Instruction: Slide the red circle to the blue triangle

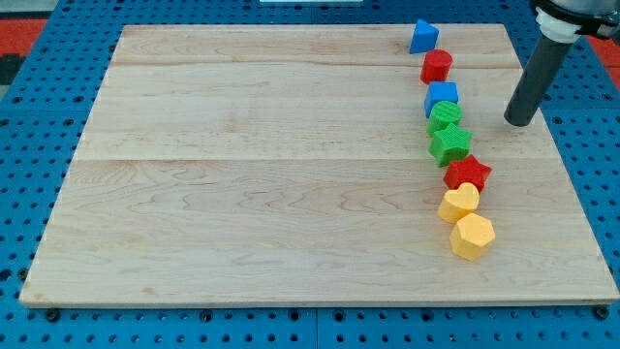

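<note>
My tip (519, 122) is the bottom end of a dark rod, the tool. It has nothing to open or close. It rests on the wooden surface (271, 184) near the view's right edge, touching no block. The nearest block is a green star, off to its left.

The red circle (437, 66) sits just above a blue block. The blue triangle (422, 37) is just above the red circle, near the view's top.

Below the blue block, in a line going down, come a green block (446, 116), the green star (449, 143), a red star (468, 174), a yellow heart (459, 203) and a yellow hexagon (473, 236).
</note>
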Controlling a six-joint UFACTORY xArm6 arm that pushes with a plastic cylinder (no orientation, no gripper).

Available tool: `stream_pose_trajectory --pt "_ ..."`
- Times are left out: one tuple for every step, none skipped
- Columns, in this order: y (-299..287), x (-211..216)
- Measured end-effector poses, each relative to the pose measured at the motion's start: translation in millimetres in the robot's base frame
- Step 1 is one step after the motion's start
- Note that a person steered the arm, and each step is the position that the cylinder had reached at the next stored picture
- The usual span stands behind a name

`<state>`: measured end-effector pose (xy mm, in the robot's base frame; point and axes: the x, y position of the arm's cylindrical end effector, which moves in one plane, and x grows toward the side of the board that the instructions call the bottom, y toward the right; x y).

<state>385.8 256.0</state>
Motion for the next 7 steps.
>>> stream_pose_trajectory --pt "0 0" --pt "8 0" --pt "8 0" --pt "13 -1" --pt "14 -6" --pt "39 -26" --pt "33 -92"
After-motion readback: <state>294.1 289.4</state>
